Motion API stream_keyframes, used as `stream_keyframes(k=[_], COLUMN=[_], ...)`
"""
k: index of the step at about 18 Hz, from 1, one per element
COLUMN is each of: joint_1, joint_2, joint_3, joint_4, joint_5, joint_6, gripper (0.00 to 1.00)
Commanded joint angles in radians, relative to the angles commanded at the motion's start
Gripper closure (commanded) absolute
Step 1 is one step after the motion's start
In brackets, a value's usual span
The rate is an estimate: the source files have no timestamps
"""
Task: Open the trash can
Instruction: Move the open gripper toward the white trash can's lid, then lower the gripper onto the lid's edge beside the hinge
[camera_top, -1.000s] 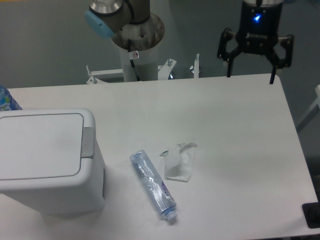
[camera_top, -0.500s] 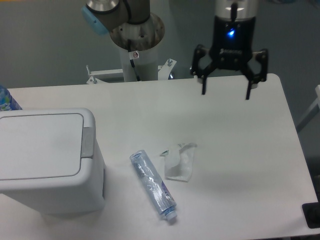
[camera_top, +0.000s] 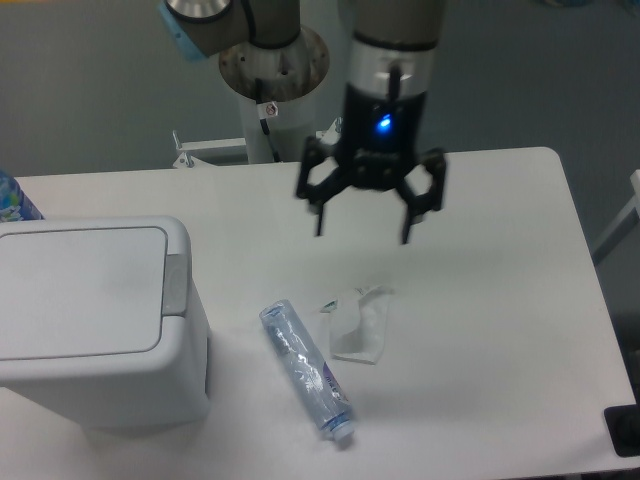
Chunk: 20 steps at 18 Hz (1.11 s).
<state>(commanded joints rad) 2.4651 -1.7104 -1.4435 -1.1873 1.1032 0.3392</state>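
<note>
The hand (camera_top: 362, 236) is hanging above the middle of the white tabletop (camera_top: 500, 300), its two dark fingers (camera_top: 319, 212) pointing downward and spread wide apart with nothing between them. A blue light is glowing on the black body just above the fingers. The arm's base column (camera_top: 272, 80) is standing behind the far edge of the tabletop, with a light-blue joint cap (camera_top: 180, 38) showing at the upper left.

The trash can (camera_top: 95, 320) is sitting at the left front of the tabletop, well apart from the hand. Its flat white lid (camera_top: 80, 290) is lying closed, and the small grey push tab (camera_top: 175, 284) is showing on the lid's right edge, facing toward the centre of the tabletop.

A clear plastic bottle (camera_top: 306, 370) is lying on its side just to the right of the trash can, its cap end pointing toward the near edge. A crumpled piece of clear wrapper (camera_top: 358, 322) is lying just beside the bottle, to its right and nearly below the hand. A small part of a blue printed object (camera_top: 12, 200) is showing at the left edge, behind the trash can; what it is cannot be told.
</note>
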Motion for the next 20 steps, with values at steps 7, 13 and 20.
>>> stream_keyframes(k=[7, 13, 20], joint_1=[-0.073, -0.118, -0.146], joint_2=[-0.032, -0.057, -0.071], joint_3=[-0.006, -0.003, -0.009], joint_4=[0.002, 0.003, 0.046], joint_5=[-0.046, -0.048, -0.040], joint_6=[-0.035, -0.071, -0.062], gripper=[0.00, 0.00, 0.00])
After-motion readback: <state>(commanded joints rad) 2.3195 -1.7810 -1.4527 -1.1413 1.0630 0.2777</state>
